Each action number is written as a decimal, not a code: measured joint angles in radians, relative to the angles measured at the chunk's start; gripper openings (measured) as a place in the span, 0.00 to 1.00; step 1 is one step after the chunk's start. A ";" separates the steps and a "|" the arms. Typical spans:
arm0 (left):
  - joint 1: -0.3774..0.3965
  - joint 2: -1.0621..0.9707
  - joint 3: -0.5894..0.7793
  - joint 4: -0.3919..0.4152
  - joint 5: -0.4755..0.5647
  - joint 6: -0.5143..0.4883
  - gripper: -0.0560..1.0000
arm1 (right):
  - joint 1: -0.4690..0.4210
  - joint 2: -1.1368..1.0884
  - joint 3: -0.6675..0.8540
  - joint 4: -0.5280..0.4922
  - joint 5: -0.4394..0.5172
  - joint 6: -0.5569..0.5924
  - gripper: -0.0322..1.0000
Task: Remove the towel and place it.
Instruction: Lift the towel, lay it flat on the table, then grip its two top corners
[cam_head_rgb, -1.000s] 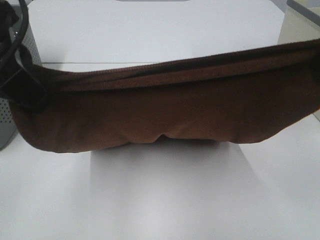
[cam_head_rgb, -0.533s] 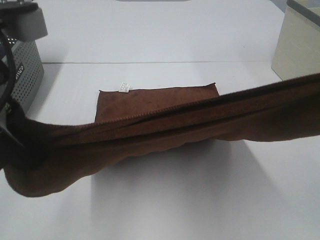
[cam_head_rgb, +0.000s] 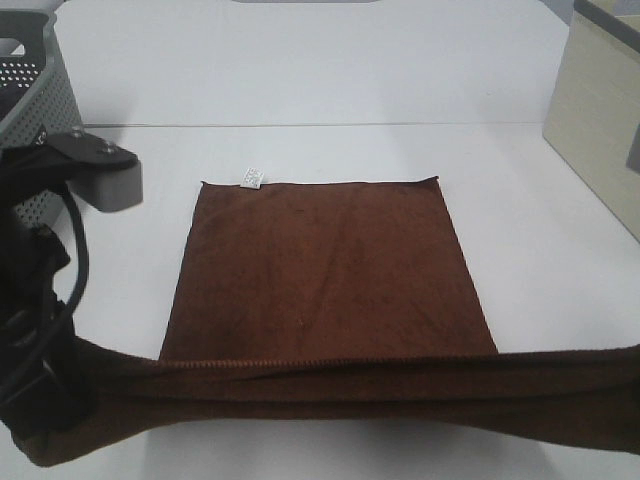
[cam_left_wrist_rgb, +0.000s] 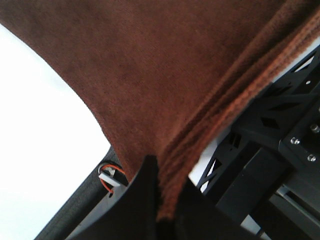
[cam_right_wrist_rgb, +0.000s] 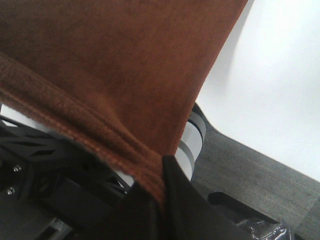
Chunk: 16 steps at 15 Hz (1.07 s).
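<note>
Left gripper: fingers together, clamped on the bunched edge of the towel; its arm sits at lower left of the overhead frame.

Right gripper: also pinched tight on the towel's hem.

Between them the held edge runs as a raised, taut band across the bottom of the overhead frame.

The rest of the towel lies flat on the white table, centre frame, with its white tag at the far edge.

Grey basket upper left; beige box upper right.
</note>
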 joint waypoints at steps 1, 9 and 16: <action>0.000 0.038 0.000 -0.005 0.010 0.020 0.05 | 0.000 0.030 0.023 0.014 -0.017 -0.031 0.04; -0.117 0.267 0.005 -0.033 0.035 0.088 0.05 | -0.001 0.179 0.151 0.150 -0.136 -0.177 0.04; -0.141 0.321 -0.025 -0.134 -0.006 0.028 0.05 | 0.186 0.344 0.152 0.162 -0.256 -0.159 0.04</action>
